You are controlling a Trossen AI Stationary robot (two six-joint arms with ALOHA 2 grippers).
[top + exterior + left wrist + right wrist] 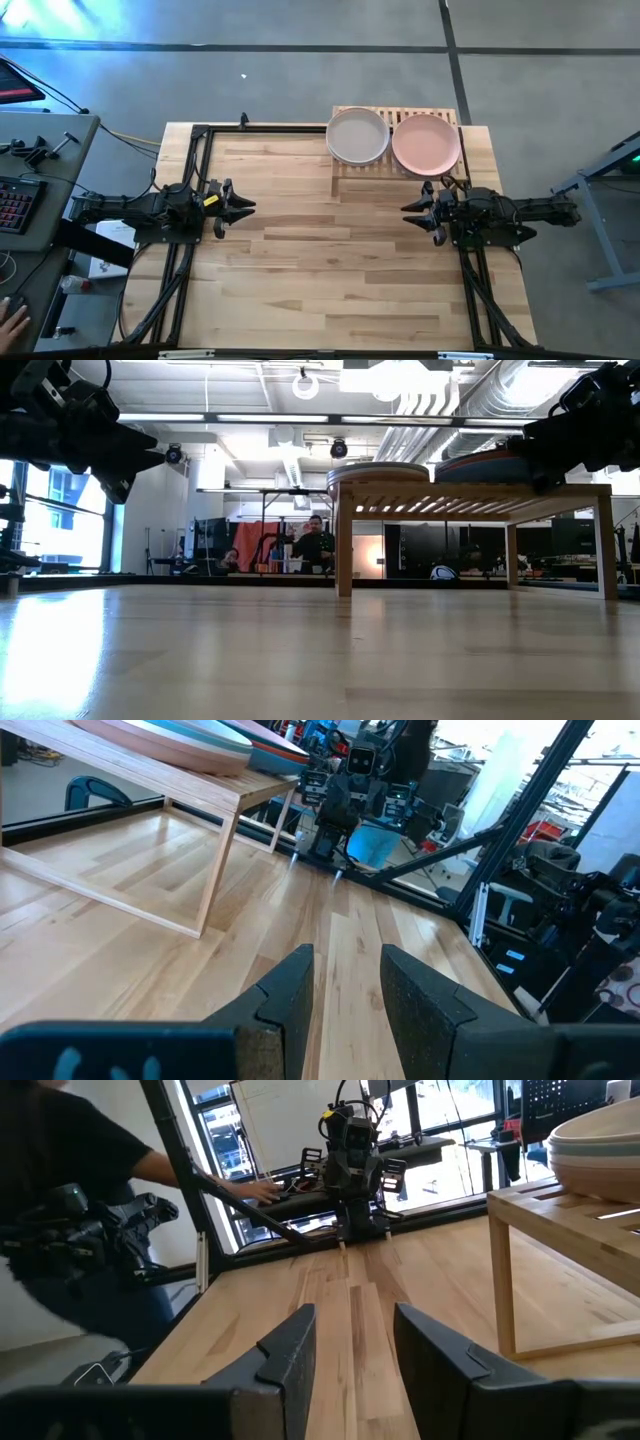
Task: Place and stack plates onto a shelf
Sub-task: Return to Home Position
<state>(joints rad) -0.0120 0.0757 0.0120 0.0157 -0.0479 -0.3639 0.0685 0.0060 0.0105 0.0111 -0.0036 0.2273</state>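
Evidently the plates (357,135) are stacked in two piles on the shelf (382,170) at the table's (330,270) far edge, a grey-beige plate (350,142) topping the left pile and a pink plate (426,143) the right. The left gripper (243,205) and right gripper (412,210) hang at the table's left and right sides, fingers narrowly parted and empty, likely parked clear of the shelf.
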